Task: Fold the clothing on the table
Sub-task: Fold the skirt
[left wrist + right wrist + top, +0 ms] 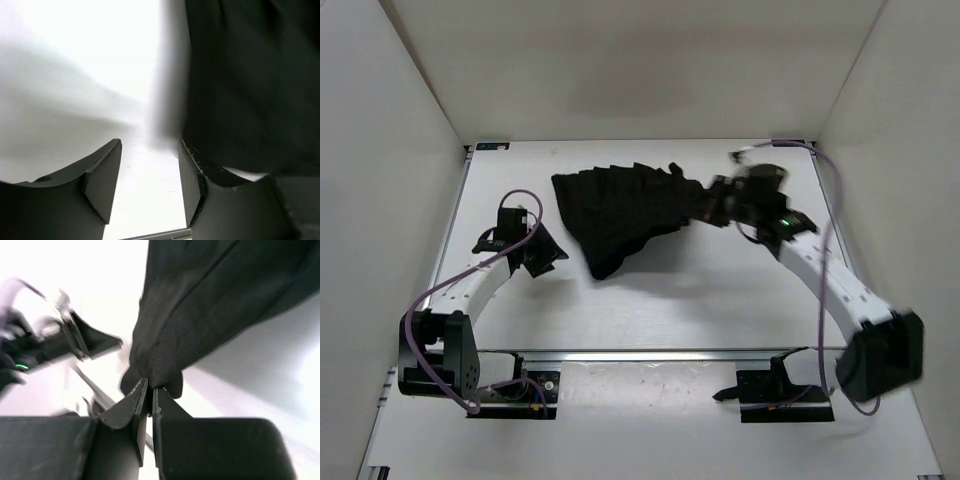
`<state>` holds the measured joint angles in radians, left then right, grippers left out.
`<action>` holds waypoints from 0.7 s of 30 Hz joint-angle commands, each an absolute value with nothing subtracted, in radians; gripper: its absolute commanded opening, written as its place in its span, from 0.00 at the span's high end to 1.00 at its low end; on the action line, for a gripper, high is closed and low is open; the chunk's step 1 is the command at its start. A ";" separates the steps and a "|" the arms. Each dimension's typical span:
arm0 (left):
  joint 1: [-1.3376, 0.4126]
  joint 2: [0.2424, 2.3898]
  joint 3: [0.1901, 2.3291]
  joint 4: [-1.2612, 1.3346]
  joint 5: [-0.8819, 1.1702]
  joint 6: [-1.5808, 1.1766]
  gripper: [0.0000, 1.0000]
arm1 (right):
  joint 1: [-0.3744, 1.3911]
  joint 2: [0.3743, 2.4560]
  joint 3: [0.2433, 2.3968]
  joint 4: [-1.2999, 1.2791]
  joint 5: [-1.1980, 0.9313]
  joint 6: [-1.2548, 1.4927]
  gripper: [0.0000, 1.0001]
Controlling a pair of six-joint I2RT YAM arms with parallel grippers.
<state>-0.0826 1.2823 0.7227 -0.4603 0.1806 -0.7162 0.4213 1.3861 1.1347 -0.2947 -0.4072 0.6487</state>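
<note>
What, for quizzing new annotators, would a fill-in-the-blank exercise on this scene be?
The right fingers are ____ on the clothing.
The left fingers stand ____, gripping nothing.
The clothing lies on the ____ table.
Missing words: shut; open; white.

Bright light blows the table (75, 40) white in both wrist views, with blurred edges.

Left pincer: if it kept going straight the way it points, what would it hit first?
The left pincer, open, would probably meet bare table first; the black skirt lies just beside that line. Depth is unclear.
</note>
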 commanded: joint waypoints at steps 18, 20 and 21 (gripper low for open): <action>-0.480 1.430 0.827 -0.388 0.133 -0.802 0.37 | 0.035 1.109 0.595 -0.511 -0.335 0.497 0.45; -0.518 1.488 0.851 -0.379 0.114 -0.825 0.36 | 0.057 1.121 0.612 -0.520 -0.263 0.476 0.46; -0.543 1.497 0.859 -0.382 0.086 -0.833 0.36 | 0.054 1.124 0.617 -0.525 -0.249 0.468 0.46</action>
